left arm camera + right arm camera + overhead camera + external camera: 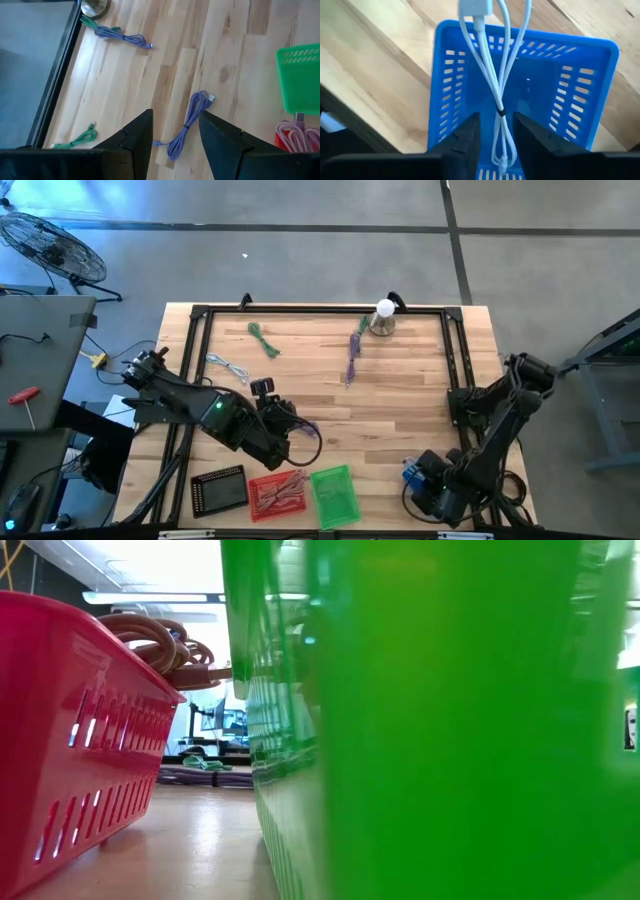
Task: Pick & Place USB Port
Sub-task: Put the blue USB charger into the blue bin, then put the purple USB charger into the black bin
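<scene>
My left gripper (176, 125) is open and hovers over a coiled purple USB cable (190, 117) lying flat on the wood, one finger on each side of it; the high view puts them (297, 430) left of the table's middle. My right gripper (496, 120) is open above a blue basket (570, 45) at the table's near right corner (412, 472). A tied white USB cable (495, 85) lies inside the basket. Its looped end is down between my fingers, with a gap on both sides, and its plug (475, 7) pokes over the basket's rim.
A red basket (277, 492) of pink cables, a green basket (335, 495) and a black tray (220, 490) stand along the near edge. Green (265, 340), white (228, 367) and purple (353, 355) cables lie farther back, some of them near a metal bowl (383, 322). A black frame borders the table.
</scene>
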Motion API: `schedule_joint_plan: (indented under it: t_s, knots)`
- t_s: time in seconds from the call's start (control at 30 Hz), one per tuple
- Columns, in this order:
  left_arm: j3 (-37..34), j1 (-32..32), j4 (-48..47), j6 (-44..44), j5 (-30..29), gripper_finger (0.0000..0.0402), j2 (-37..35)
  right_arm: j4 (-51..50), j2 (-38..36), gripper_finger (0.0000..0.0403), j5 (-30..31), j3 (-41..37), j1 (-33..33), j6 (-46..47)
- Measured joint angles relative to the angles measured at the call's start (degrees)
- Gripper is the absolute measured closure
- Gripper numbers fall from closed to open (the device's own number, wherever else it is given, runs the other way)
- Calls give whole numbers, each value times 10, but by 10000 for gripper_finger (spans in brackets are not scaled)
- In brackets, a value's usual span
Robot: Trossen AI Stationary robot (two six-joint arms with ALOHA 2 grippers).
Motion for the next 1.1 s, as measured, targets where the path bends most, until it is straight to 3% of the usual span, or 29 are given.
schedule_joint_plan:
  t_s: [0.23, 0.37, 0.5, 0.6, 0.67, 0.9, 1.1]
  knots:
    - [0, 0, -1, 12, -1, 248, 0, -4, -44, 271, 43, 0, -10, -21]
    - [0, 0, -2, 33, -3, 248, 0, 13, -88, 271, 143, 0, -48, -120]
    - [0, 0, -17, 36, -24, 248, 0, 60, -123, 270, 225, 0, -140, -298]
    - [0, 0, -44, 28, -42, 248, -1, 133, -136, 270, 213, 0, -241, -458]
    - [0, 0, -64, 14, -53, 248, -1, 176, -136, 270, 200, 0, -313, -518]
    - [1, 0, -105, -30, -59, 248, -19, 202, -120, 270, 188, 0, -530, -576]
    - [1, 0, -106, -30, -48, 248, -38, 231, -51, 270, 162, -1, -620, -609]
